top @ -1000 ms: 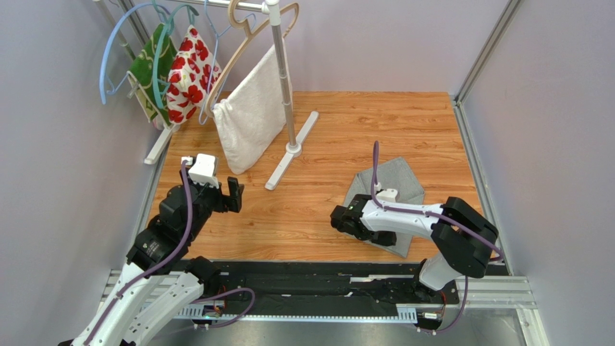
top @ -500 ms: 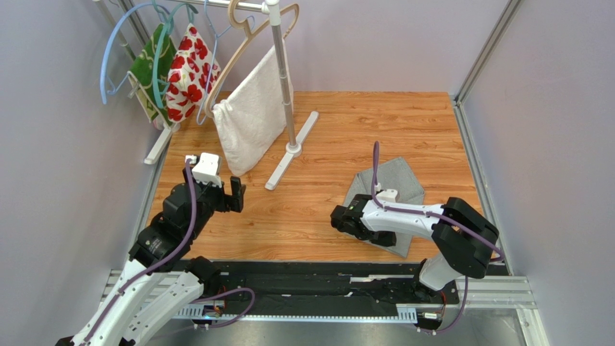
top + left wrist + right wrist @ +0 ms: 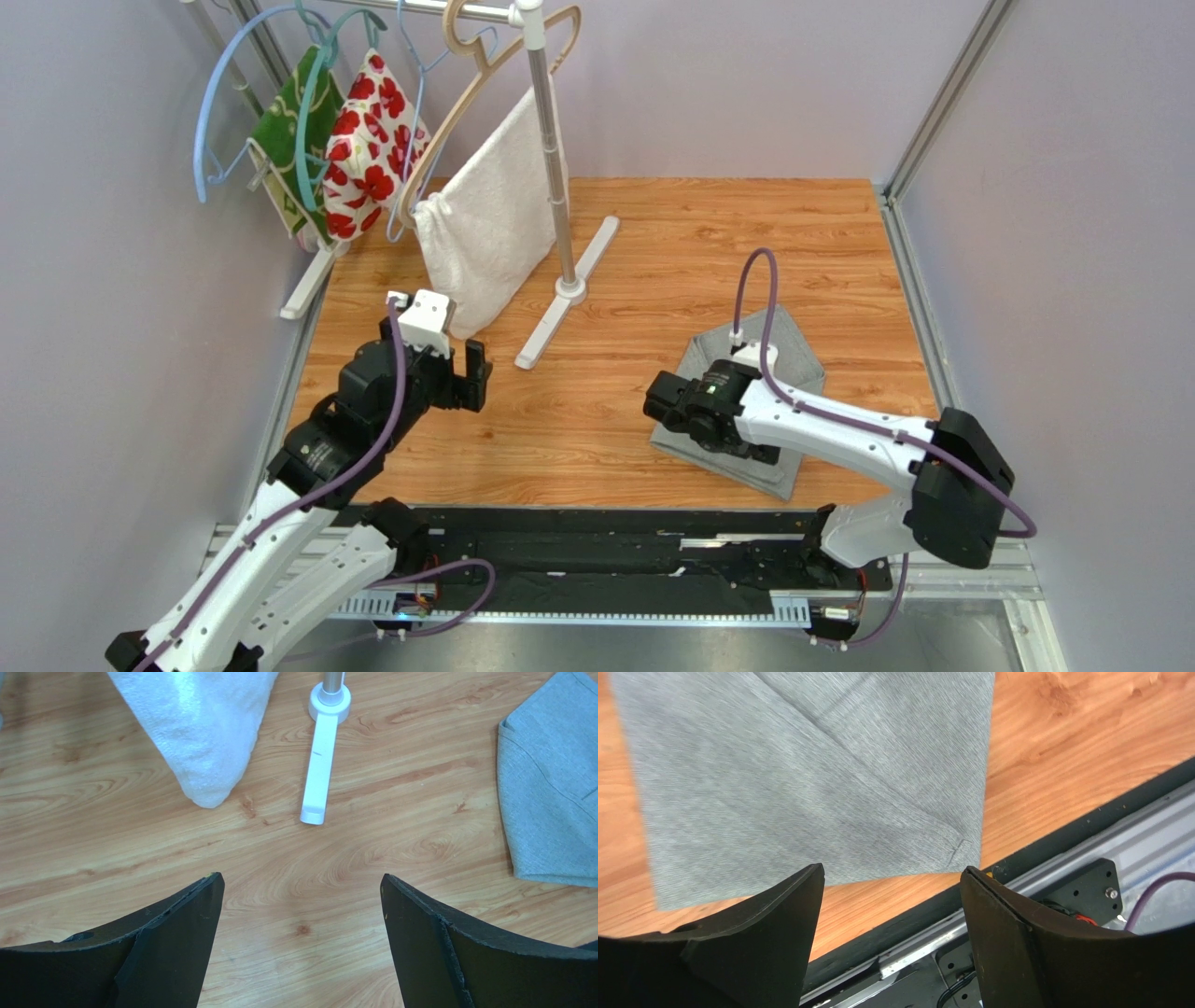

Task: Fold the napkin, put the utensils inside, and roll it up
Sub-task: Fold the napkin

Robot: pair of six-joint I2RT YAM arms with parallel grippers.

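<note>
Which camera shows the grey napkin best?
Right wrist: the napkin fills the upper left of the frame, its fold edges clear. Top external shows it partly hidden under the right arm; left wrist catches only one side of it.

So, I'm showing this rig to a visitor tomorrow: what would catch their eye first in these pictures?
Probably the clothes rack at the table's far left corner, hung with a red-flowered fabric, a green fabric and a white towel. Next, the grey napkin lying folded on the wooden tabletop at the right, with the right gripper open over its near edge. The left gripper hangs open over bare wood near the rack.
</note>
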